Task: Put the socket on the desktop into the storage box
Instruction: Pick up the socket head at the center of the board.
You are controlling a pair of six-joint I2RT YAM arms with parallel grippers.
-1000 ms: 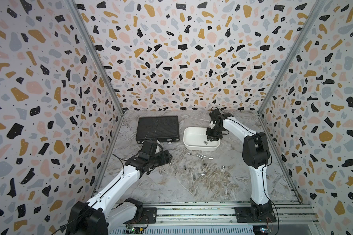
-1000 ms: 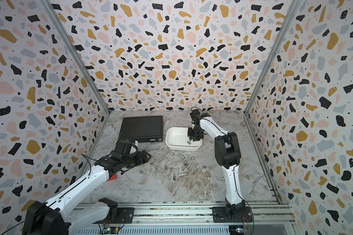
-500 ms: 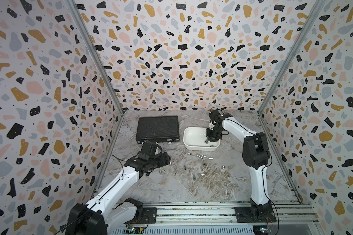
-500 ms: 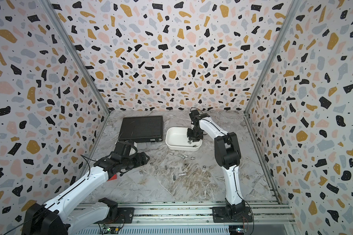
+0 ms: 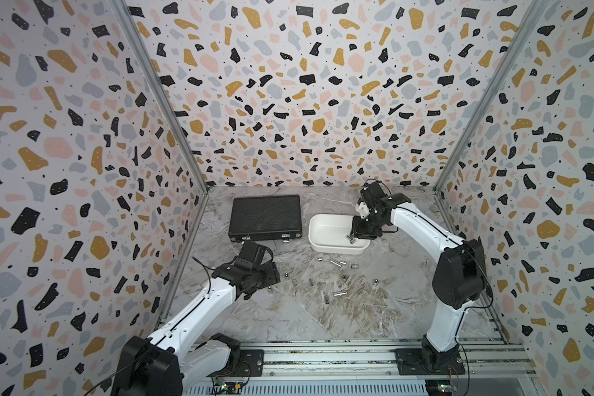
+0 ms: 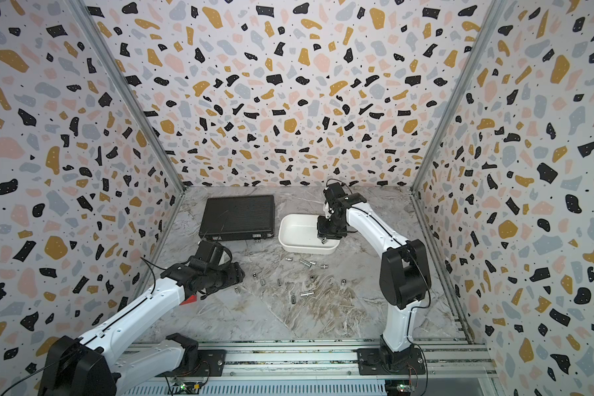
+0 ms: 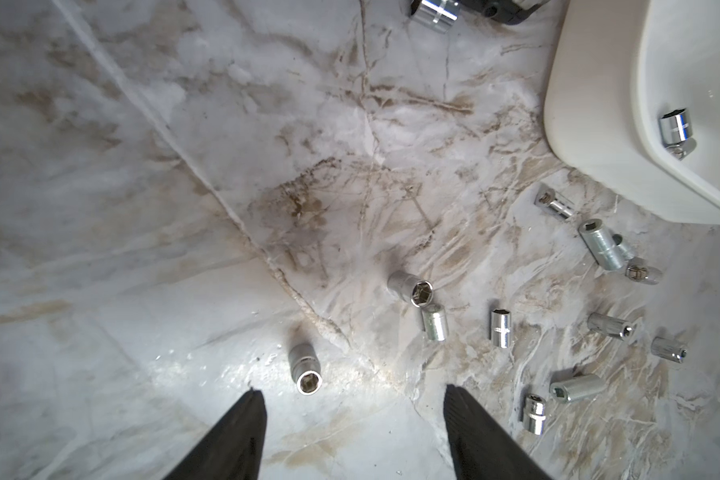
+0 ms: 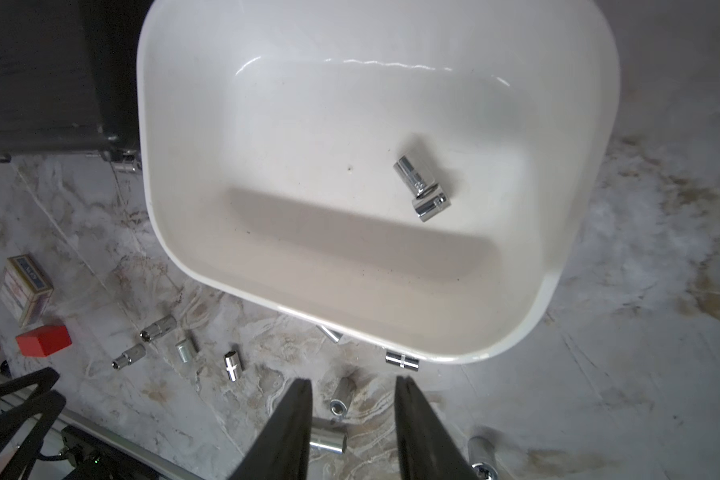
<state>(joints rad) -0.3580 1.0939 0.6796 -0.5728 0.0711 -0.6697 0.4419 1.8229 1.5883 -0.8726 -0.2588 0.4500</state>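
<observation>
Several chrome sockets [image 5: 336, 263] lie scattered on the marble desktop [image 5: 288, 315]. The white storage box [image 5: 323, 219] [image 8: 150, 124] holds two sockets [image 8: 412, 174] lying against each other. My right gripper [image 5: 352, 237] [image 8: 352, 380] hangs above the box's near right corner, open, with nothing between its fingers. My left gripper [image 5: 273, 276] [image 7: 352, 388] sits low over the desktop, open. One upright-looking socket [image 7: 304, 370] lies just ahead of its tips, closer to one finger and not touching either.
A closed black ribbed case [image 5: 264, 216] lies left of the box, its latches facing the front. A red block [image 8: 44, 340] and a small carton [image 8: 28, 286] sit by the left arm. Patterned walls close in three sides; a metal rail [image 5: 323, 356] runs along the front.
My right gripper's jaws have parted over the box. The left gripper has shifted slightly towards the front, and its jaws have narrowed a little.
</observation>
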